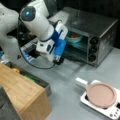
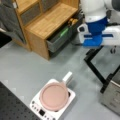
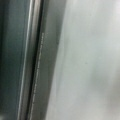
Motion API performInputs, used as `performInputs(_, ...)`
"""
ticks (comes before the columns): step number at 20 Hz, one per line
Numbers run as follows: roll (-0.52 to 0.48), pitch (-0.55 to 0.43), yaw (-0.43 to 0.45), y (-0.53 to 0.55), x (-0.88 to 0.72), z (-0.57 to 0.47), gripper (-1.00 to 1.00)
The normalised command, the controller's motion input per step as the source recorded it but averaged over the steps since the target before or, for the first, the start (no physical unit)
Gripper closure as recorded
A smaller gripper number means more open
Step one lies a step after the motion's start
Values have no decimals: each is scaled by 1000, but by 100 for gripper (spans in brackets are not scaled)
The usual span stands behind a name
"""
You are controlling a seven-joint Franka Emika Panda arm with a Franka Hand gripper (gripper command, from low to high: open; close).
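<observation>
The oven door (image 1: 50, 53) hangs open and lowered at the front of the oven (image 1: 100, 30), and the claw (image 1: 58, 60) sits at the door's outer edge — whether it is clenched or released cannot be told. In the wrist view only the door's metal rim (image 3: 37, 62) and the grey counter (image 3: 87, 62) show, rim running top to bottom at the left. Inside the oven sits a teal bowl (image 1: 74, 38). Below the oven in a front view, a broad bare stretch of counter (image 1: 67, 82) lies open. Beyond it, toward the lower right, a pink pan (image 1: 101, 95) rests on a white cooker (image 1: 110, 110) — well apart from the oven. At lower left a wooden cabinet (image 1: 22, 92) borders the open stretch.
</observation>
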Motion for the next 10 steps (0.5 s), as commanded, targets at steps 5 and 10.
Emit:
performInputs(5,-80,-131,51,-70,-140,-41,-100)
performInputs(10,-187,-76,38,-33,-163,88,-100)
